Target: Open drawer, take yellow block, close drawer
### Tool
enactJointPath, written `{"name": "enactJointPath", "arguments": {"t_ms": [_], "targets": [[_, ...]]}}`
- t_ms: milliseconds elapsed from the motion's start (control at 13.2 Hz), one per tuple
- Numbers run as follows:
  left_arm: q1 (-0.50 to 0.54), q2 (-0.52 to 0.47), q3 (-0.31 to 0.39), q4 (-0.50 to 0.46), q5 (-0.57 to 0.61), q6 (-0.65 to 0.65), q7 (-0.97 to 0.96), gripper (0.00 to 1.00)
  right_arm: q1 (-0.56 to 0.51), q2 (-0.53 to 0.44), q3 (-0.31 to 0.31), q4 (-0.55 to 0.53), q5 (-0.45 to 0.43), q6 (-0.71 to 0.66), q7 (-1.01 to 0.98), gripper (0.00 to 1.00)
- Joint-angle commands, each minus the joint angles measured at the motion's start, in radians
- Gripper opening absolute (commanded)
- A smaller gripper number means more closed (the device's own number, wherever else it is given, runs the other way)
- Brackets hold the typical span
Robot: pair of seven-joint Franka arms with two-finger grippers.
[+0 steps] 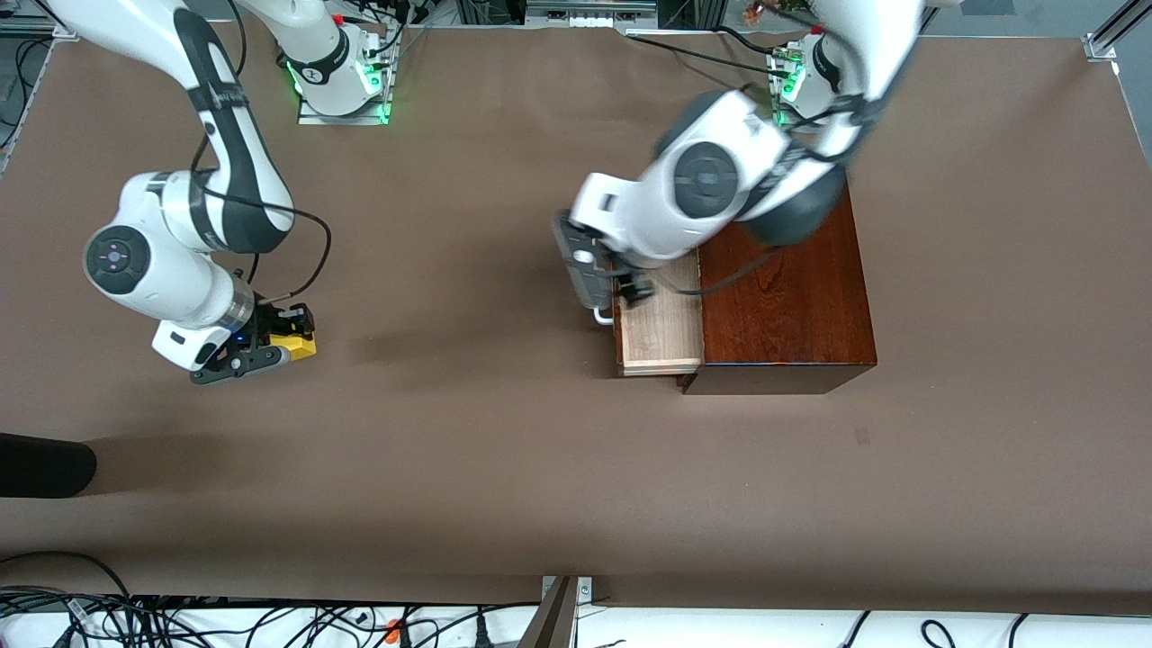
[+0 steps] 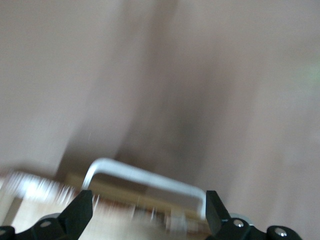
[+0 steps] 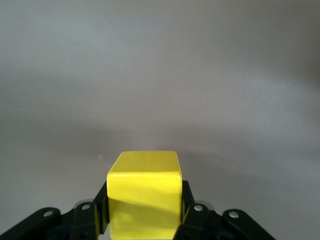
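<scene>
The right gripper (image 1: 286, 337) is held well above the brown table (image 1: 504, 468), toward the right arm's end and well away from every edge. Its fingers (image 3: 95, 220) are clamped on the yellow block (image 3: 145, 192), one on each side of the cube, with bare table surface filling the rest of the right wrist view. From the front camera the block (image 1: 300, 345) shows as a bright patch poking out past the black fingertips; it is lifted clear of the table.

Toward the left arm's end stands the dark reddish-brown wooden box (image 1: 787, 310), set back from the table's edges. Its drawer (image 1: 660, 326) is pulled partway out on the side facing the right arm, showing a strip of pale wood inside. The white U-shaped handle (image 1: 601, 315) sticks out from the drawer front.

The left gripper (image 1: 630, 279) is down at that drawer front, the arm reaching over the top of the box. In the left wrist view, which is smeared with motion, the two black fingers (image 2: 80, 212) stand wide apart, with the handle (image 2: 150, 180) spanning the gap between them and the drawer's light wood below it. The fingers are spread, not closed on the bar; whether either one touches it I cannot tell.

A dark rounded object (image 1: 40, 470) pokes in at the table's edge at the right arm's end.
</scene>
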Motion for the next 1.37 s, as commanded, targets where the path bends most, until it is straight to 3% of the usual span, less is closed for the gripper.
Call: {"name": "enactJointPath", "arguments": {"t_ms": [0,304,379,607,683,987,1290], "targets": [[-0.076,0.077,0.013,0.058,0.031,0.091,0.136,1.0,-0.007,0.052,0.004,-0.027,-0.017,0.065,0.105,0.0],[-0.087,0.108,0.012,0.028,0.158,0.094,0.382,1.0,-0.007,0.111,0.001,-0.068,-0.014,0.161,0.148,0.0],[-0.087,0.111,0.012,-0.003,0.182,0.086,0.399,1.0,-0.005,0.116,0.001,-0.068,-0.015,0.162,0.18,0.07],[-0.081,0.111,0.015,-0.014,0.256,0.006,0.396,1.0,-0.005,0.117,0.001,-0.078,-0.018,0.169,0.181,0.66],[-0.076,0.109,0.016,-0.014,0.276,-0.019,0.395,1.0,-0.005,0.108,0.001,-0.076,-0.017,0.169,0.178,0.99],[-0.07,0.089,0.029,-0.002,0.37,-0.159,0.36,1.0,-0.004,-0.014,0.008,-0.058,-0.024,0.113,0.17,1.0],[-0.068,0.063,0.053,0.001,0.423,-0.269,0.31,1.0,-0.048,-0.2,0.091,0.036,-0.021,-0.177,0.176,1.0]]}}
